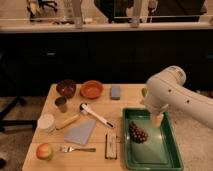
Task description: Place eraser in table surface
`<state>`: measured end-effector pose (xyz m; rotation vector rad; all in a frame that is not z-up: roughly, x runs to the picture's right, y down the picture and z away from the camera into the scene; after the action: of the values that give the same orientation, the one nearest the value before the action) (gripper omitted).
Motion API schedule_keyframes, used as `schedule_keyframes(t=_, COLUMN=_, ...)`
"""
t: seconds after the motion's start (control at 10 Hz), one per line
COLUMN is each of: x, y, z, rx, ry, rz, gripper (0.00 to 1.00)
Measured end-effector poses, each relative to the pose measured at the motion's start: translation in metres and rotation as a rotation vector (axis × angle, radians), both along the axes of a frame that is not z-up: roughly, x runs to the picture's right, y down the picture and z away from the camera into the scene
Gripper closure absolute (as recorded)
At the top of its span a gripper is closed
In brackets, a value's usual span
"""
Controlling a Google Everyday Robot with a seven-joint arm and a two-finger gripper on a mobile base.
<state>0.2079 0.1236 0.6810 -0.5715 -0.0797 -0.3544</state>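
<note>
In the camera view the white arm [175,92] reaches in from the right and bends down over the green tray [157,152]. The gripper [158,122] hangs above the back part of the tray, fingers pointing down. The fingers are spread apart and hold nothing. The eraser [111,145] lies flat on the table surface [125,107] just outside the tray's left rim, near the front edge, with its long side running front to back. It is clear of the gripper, lower and to the left in the picture, and a bunch of dark grapes [138,133] inside the tray lies between them. A fork [77,149] and an apple [44,151] lie further left of the eraser, with a grey-blue cloth [80,132] behind the fork. A white-handled brush [96,115] lies at a slant near the middle of the table. Along the back stand a dark bowl [66,88], an orange bowl [91,89] and a blue-grey block [115,92]. A small cup [61,104] and a white round container [46,122] stand at the left side.
</note>
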Motion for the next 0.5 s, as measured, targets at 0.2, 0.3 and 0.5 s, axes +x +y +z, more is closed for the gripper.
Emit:
schedule_keyframes(t=0.2, x=-0.018, y=0.008, z=0.006, rx=-0.029, ry=-0.033, rz=-0.053, gripper=0.2)
schedule_keyframes(t=0.3, x=-0.022, y=0.011, z=0.008, rx=-0.038, ry=-0.04, rz=-0.066, gripper=0.2)
schedule_keyframes(t=0.5, x=-0.04, y=0.023, z=0.015, rx=-0.063, ry=-0.059, rz=-0.113, gripper=0.2)
